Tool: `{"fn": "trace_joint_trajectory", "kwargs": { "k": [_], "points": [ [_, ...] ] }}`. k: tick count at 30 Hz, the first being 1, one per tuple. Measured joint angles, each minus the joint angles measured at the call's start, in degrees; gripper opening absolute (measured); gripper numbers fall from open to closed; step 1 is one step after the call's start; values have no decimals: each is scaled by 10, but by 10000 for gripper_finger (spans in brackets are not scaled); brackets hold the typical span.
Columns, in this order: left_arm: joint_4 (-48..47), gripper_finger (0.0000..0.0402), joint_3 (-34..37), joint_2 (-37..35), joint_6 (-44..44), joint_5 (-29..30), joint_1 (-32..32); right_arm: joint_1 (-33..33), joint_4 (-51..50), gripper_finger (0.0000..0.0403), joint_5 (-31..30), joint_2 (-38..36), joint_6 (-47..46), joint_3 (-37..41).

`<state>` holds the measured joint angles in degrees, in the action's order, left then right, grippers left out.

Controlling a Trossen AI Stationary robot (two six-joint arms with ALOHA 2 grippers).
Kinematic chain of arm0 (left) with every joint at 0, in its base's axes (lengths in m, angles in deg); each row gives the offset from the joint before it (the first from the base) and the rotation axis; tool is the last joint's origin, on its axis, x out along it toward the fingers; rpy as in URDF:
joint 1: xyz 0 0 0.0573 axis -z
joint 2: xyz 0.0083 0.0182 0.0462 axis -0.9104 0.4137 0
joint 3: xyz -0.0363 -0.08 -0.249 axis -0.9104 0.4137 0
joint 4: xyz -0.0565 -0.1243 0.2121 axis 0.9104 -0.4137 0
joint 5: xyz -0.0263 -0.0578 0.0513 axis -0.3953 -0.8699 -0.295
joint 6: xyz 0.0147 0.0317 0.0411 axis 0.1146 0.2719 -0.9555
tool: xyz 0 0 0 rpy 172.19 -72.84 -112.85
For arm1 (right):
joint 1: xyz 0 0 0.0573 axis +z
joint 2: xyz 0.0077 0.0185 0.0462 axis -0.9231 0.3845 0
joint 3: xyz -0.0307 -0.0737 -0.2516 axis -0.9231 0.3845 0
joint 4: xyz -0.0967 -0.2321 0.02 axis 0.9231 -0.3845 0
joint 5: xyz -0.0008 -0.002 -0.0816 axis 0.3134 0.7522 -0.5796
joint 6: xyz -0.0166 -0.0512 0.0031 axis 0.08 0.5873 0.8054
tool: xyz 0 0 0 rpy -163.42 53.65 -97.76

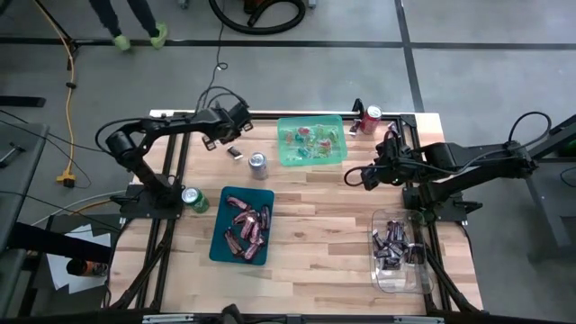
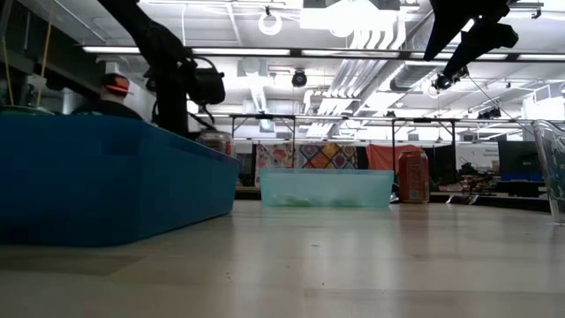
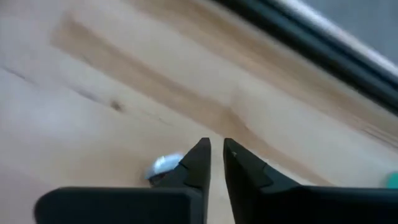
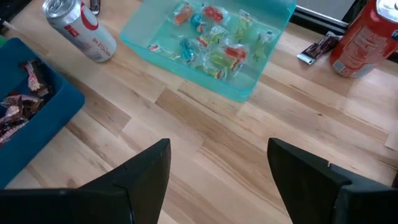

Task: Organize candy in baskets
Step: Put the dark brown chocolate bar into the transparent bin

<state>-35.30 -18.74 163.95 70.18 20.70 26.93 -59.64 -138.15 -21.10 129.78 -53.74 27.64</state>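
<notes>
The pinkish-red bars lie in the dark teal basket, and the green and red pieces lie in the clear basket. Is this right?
Partly. The pinkish-red bars do lie in the dark teal basket. But the green and red pieces lie in the light green basket, as the high view shows. The clear basket holds dark bars.

A dark teal bin (image 2: pixel 115 181) fills nine o'clock; a light green bin (image 2: pixel 327 188) sits at centre, a red soda can (image 2: pixel 411 176) just beside it toward three o'clock.

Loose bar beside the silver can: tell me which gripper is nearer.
Left. The left gripper hangs just beside the bar; the right gripper is across the table, past the green basket.
</notes>
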Motion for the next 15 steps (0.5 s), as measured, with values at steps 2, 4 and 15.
{"fn": "trace_joint_trajectory", "kwargs": {
  "k": [2,4,15],
  "points": [
    [21,43,23,0,26,-11,8,0,0,262,0,0,-6,0],
    [37,56,41,0,57,-15,15,0,0,262,0,0,-11,0],
    [6,133,49,0,100,-22,41,0,0,262,0,0,-13,0]
  ]
}}
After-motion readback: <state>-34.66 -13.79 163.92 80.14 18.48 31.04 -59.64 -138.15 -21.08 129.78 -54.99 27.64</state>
